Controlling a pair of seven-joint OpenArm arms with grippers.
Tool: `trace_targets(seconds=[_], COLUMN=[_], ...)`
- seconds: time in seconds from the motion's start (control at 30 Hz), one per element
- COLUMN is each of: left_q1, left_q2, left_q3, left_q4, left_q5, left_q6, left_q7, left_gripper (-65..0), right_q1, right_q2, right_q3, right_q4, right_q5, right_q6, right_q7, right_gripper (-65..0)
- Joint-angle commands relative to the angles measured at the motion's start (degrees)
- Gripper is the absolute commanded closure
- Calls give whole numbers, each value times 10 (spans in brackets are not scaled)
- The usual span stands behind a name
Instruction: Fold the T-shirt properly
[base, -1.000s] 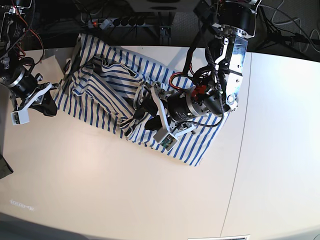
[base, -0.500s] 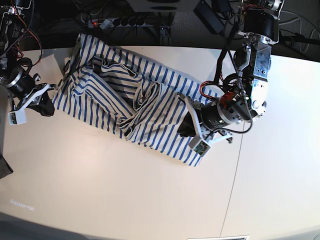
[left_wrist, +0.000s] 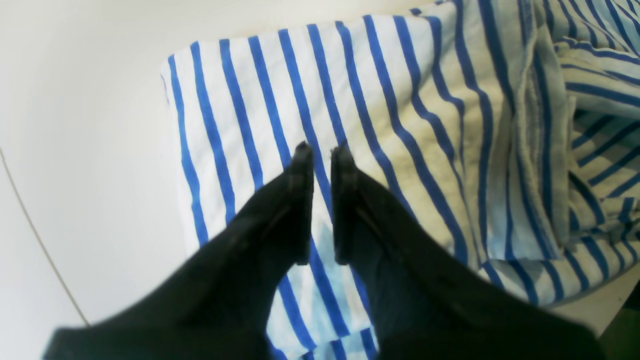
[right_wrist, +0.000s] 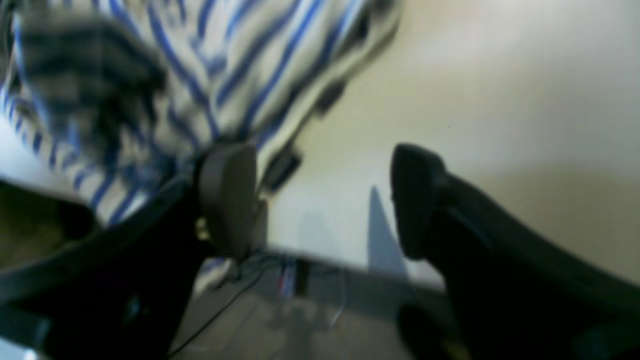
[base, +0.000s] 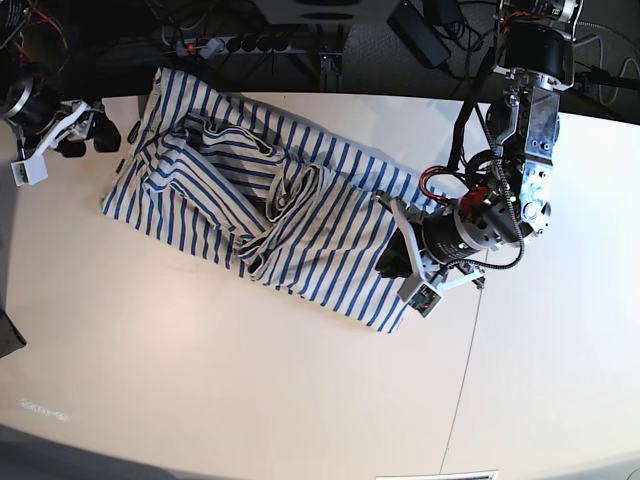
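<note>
My left tool (base: 397, 262) has slid off the middle of the T-shirt (base: 250, 195) and out to its end nearest that arm; 1.0 s ago it was over the bunched folds at the centre, and now it sits at the hem corner. In the left wrist view its 2 jaws are nearly pressed together with only a thin slit between them, poised over flat striped cloth, and I cannot see any fabric caught in that slit. My right tool (base: 85, 128) has lifted away from the shirt's other edge and moved toward the far corner of the bench (base: 250, 390); in the right wrist view its jaws are spread wide with nothing between them, the striped cloth off to one side.

The T-shirt lies diagonally across the bench, crumpled into a long ridge along its middle, with one end hanging toward the far edge. So neither tool holds it now, and it is not yet spread flat. My judgement: this is a repositioning step, and the shirt needs pulling out flat from both ends before any fold can be made.
</note>
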Motion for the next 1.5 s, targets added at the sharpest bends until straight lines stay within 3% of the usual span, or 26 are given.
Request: trace_targets(seconds=[0.0,0.2,0.47,0.77,1.0,1.23,1.47], left_q1=[-9,-9,-10,-10,-10,-10,-9], left_q2=[-2,-2,-2,-13,-26,-32,-32], left_q3=[-1,-1,-1,-1,-1,-1,-1], left_q4=[11,11,11,11,11,11,11], left_q5=[-6,-8,-8,-9,-10,-10,-10], left_q6=[4,4,4,4,4,4,4], left_q7=[-12,-12,-12,-6,-6,-7,-7], left_gripper=[-69,-69,-69,-69,-69,-69,-69], right_q1=[-10,-28,-12,40,55,55,55], right_q2=[11,-1,-56,-91,-97,-135,-149], right_q3=[7,7,7,4,-46,-95,-101], right_q4=[7,7,2,-101,-146,-146,-146], right_q5=[15,29,31,48,62,59,55], right_q6=[38,38,38,39,39,39,39], right_q7=[9,12,14,9,-4,-5,-4], right_gripper=[-422,-422,-422,-422,-422,-422,-419])
